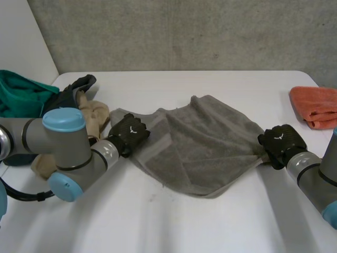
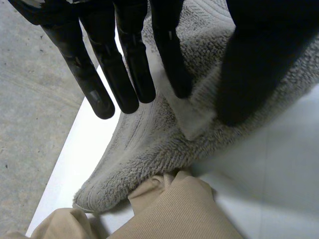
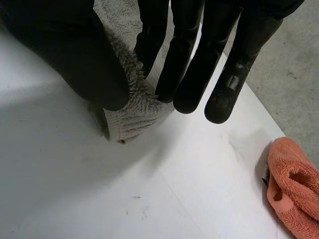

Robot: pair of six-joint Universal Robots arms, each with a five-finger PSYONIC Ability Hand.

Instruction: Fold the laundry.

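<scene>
towel (image 1: 205, 147) crumpled at table (image 1: 158, 221) middle | left hand (image 1: 130, 133) pinches its left corner | right hand (image 1: 281, 142) pinches its right corner

Soft, even overhead light, white table (image 1: 210, 226) bright; faint shadow under the grey towel (image 1: 210, 147)

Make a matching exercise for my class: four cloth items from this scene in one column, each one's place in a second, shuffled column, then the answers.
Things
1. grey towel
2. orange cloth
3. green cloth
4. tan garment

Places
A. at the right end of the table, apart from the towel
B. beside the left robot hand, against the towel's edge
C. at the far left, beyond the tan garment
D. spread mid-table, pinched by the left robot hand and the right robot hand

Pairs: 1-D, 2-A, 3-C, 4-B
</scene>
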